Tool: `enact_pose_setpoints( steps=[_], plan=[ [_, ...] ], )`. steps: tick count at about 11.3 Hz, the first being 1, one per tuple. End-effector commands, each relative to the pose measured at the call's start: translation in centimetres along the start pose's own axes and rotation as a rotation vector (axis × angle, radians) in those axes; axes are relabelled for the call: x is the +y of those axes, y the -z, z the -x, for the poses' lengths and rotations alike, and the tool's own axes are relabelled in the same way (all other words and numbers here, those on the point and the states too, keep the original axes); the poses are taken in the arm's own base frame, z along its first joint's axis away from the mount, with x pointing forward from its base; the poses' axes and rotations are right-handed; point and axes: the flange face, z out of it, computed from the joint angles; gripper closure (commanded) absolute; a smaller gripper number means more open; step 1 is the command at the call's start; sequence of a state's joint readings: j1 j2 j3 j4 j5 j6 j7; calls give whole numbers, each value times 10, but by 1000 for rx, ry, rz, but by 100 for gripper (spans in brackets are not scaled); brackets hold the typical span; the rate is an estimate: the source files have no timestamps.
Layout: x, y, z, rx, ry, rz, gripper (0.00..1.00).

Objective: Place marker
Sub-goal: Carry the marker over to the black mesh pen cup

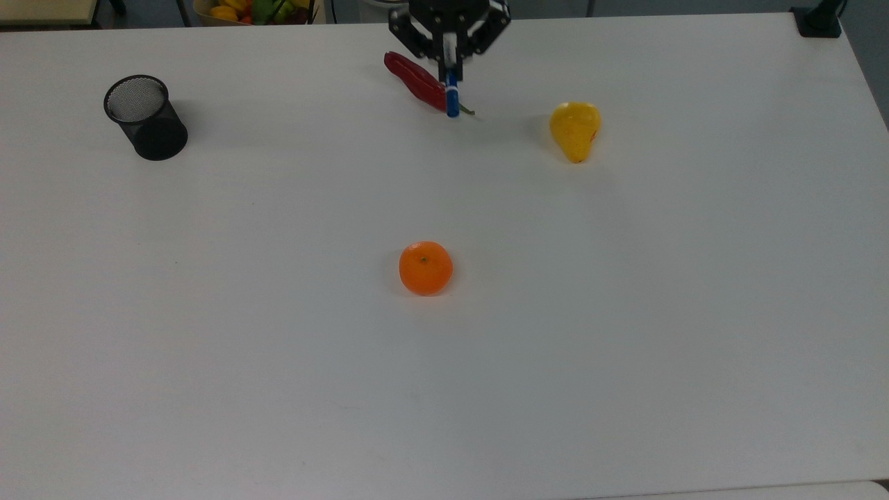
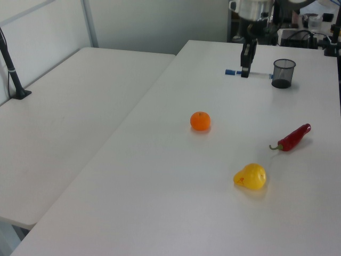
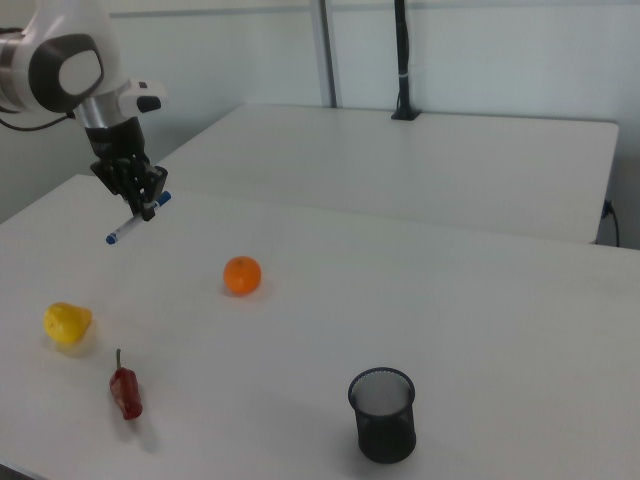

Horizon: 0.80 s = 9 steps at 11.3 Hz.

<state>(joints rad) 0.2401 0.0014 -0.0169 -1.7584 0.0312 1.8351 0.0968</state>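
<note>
the gripper point(image 1: 450, 62) hangs above the far edge of the white surface point(image 1: 444, 389) in the top view, its jaws clamped on the marker point(image 1: 452, 94), which it holds level in the air, clear of the surface. in the top view the marker's blue cap points toward the near side and overlaps the red chili point(image 1: 415, 80) below it; the left view shows the marker point(image 2: 248, 73) lifted well above the surface, with the chili point(image 2: 292, 137) lying far lower in the picture, so the 2 are apart. in the right view the gripper point(image 3: 140, 200) grips the marker point(image 3: 137, 220) nearer its capped end, and the pen tilts down toward the right view's left, a small blue tip at its lower end.

the black mesh cup point(image 1: 144, 117) stands upright at the top view's far left, well apart from the gripper; in the left view the cup point(image 2: 283, 73) appears just beside the marker's white end, though the top view shows them well apart. the orange point(image 1: 426, 267) sits alone near the middle of the surface. the yellow pear point(image 1: 575, 129) lies on its side to the top view's right of the chili, apart from it. in the right view the pear point(image 3: 67, 323) and chili point(image 3: 125, 390) lie at the near left, below the held marker.

a bowl of fruit point(image 1: 253, 10) shows past the far edge in the top view.
</note>
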Motion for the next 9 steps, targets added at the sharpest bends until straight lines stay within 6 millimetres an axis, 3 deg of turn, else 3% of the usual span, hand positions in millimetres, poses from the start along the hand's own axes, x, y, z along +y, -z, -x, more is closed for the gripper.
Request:
enact_pose_setpoints(
  steps=[1, 3, 5, 9],
  plan=[
    [39, 41, 35, -17, 50, -41, 100],
    [71, 60, 57, -11, 51, -54, 100],
    [107, 66, 71, -2, 30, -65, 100],
    [158, 64, 98, 15, 5, -55, 100]
  ],
)
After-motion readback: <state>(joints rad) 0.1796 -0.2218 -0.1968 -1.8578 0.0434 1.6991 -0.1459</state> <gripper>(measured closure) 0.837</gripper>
